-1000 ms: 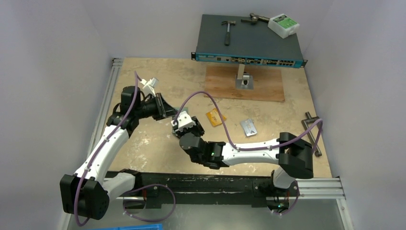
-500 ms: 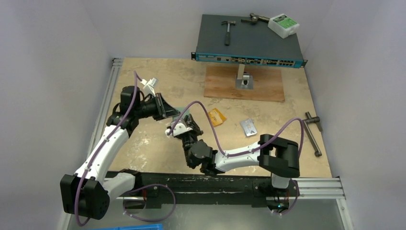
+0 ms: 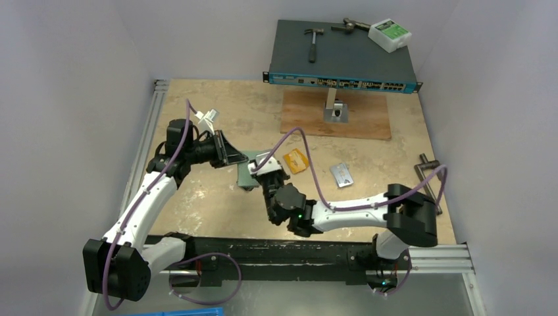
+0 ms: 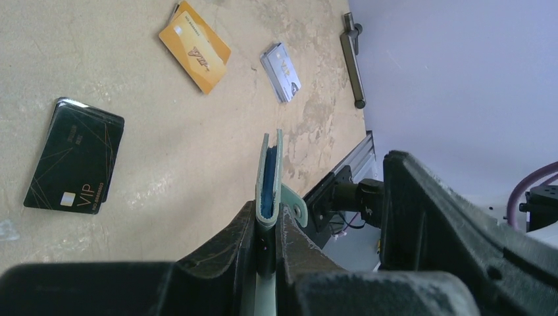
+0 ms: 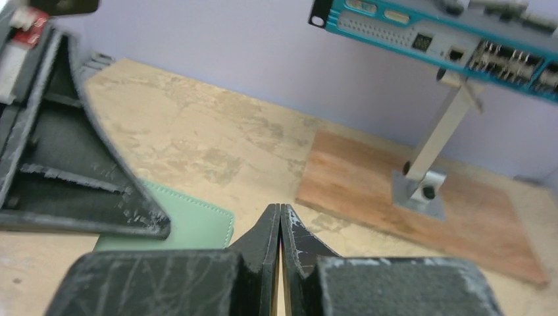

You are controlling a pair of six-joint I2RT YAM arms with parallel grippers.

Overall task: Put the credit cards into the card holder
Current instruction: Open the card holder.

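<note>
My left gripper is shut on the teal card holder and holds it on edge well above the table. In the left wrist view the holder stands edge-on between my fingers, its blue lining showing. My right gripper is shut, right beside the holder's right side. In the right wrist view its tips meet, with nothing sticking out, and the holder lies just to their left. An orange card and a silver card lie flat on the table to the right; both also show in the left wrist view.
A black VIP card lies flat near the holder. A teal network switch on a metal stand sits on a wooden board at the back, with hammers and a white box on top. A metal tool lies at the right edge.
My right gripper has moved right and back along the holder, and its arm has swung right. More of the holder now shows from above. My left arm has not moved.
</note>
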